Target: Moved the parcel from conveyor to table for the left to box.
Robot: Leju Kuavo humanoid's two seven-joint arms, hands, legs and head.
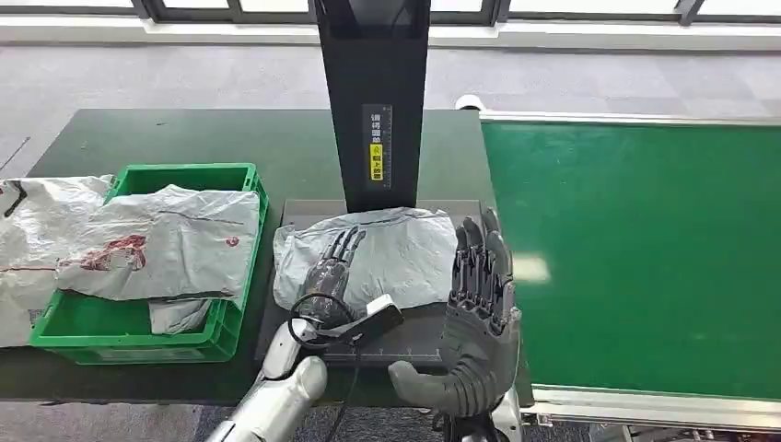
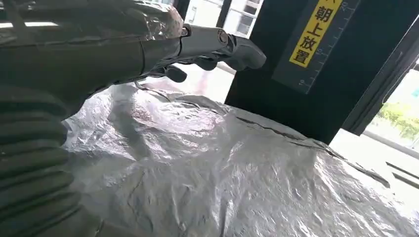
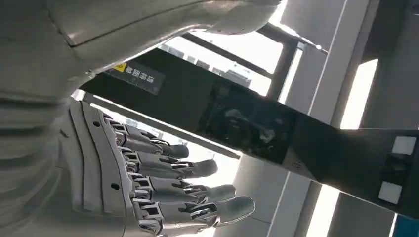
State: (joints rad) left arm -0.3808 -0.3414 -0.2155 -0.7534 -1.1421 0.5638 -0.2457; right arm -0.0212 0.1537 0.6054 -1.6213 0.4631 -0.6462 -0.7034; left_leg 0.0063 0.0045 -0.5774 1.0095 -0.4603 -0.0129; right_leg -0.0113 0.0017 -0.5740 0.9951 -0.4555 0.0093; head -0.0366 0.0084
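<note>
1. dark green table (image 1: 184,138) carries a black flat scanning platform (image 1: 419,336) with a black upright post (image 1: 373,101) rising behind it; a bright green conveyor belt (image 1: 635,249) runs alongside, and a green plastic crate (image 1: 235,180) with other grey bags in it sits on the table's far left
2. crinkled silver-grey plastic mailer parcel (image 1: 396,253) lies flat on the platform at the foot of the post, off the belt
3. it looks light, soft and limp, with a slick film skin; likely to sag and slide, so a pinch on a gathered fold or edge seems safer than a flat press
4. left hand (image 1: 330,267) rests over the parcel's near left part, fingers (image 2: 232,47) straight and slightly apart, holding nothing
5. right hand (image 1: 479,295) stands upright just beside the parcel's right edge, fingers (image 3: 197,168) extended and spread, empty; i cannot tell whether it touches
</note>
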